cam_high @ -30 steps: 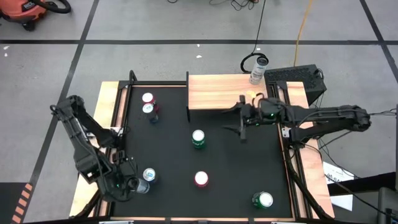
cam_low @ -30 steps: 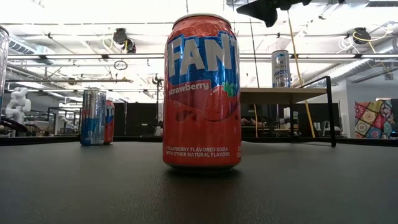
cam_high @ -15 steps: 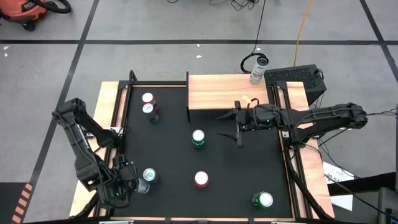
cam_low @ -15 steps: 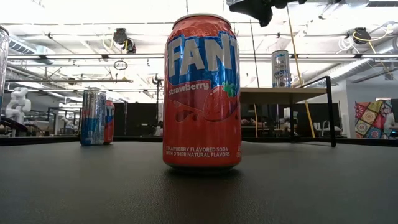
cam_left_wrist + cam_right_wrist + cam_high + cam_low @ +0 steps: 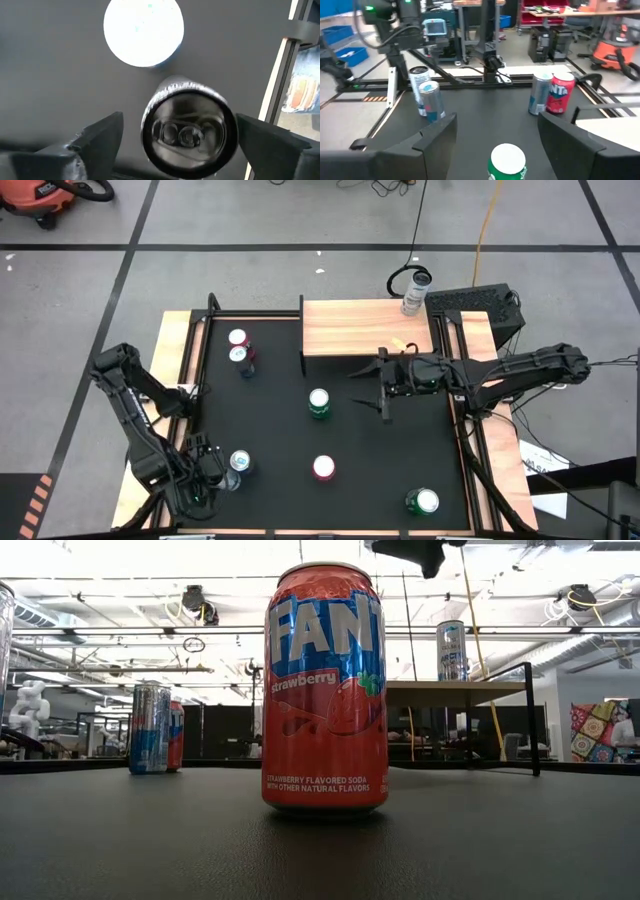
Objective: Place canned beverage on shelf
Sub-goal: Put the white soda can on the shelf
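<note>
My left gripper [image 5: 218, 477] points down at the table's near left, open, over a dark-topped can [image 5: 188, 131] standing upright. Its fingers stand on either side of the can's top; I cannot tell whether they touch it. A bright-topped can [image 5: 143, 31] stands just beside it. The shelf [image 5: 365, 328] stands at the table's far side with a silver can [image 5: 416, 291] upright on its far right corner. My right gripper [image 5: 378, 392] hovers level and open in front of the shelf, pointing toward the table's left, near a green can [image 5: 319, 402].
A red Fanta can [image 5: 323, 468] stands near the middle front, a second green can [image 5: 424, 501] at the near right, and a red can [image 5: 238, 338] and a silver can [image 5: 240, 356] at the far left. Black rails edge the table.
My left gripper has sunk toward the near-left can and shifted toward the table's near edge. My right gripper has drifted a little toward the table's left and near edge, staying level and open. No can has moved.
</note>
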You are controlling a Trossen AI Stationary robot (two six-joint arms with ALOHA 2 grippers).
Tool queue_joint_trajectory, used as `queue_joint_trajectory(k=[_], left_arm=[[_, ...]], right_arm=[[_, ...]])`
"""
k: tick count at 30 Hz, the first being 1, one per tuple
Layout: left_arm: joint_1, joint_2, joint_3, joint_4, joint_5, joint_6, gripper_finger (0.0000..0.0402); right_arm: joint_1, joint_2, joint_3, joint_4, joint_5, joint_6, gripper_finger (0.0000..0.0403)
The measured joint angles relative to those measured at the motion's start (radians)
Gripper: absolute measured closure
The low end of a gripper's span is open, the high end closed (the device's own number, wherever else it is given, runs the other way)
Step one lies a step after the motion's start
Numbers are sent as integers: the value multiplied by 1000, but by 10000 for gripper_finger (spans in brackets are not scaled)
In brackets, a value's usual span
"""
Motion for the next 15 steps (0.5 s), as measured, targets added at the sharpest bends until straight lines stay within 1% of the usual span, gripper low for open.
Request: queue_joint_trajectory(k=[5, 8, 11, 15], left_arm=[[25, 0, 0, 7, 21, 23, 121], [33, -2, 0, 4, 43, 23, 160], [40, -2, 1, 3, 46, 25, 175], [60, -3, 6, -4, 81, 52, 171]], right_arm=[[7, 44, 0, -36, 57, 54, 140], [8, 87, 0, -40, 57, 79, 140], [8, 125, 0, -28, 57, 94, 140], [13, 167, 0, -3, 56, 107, 140]])
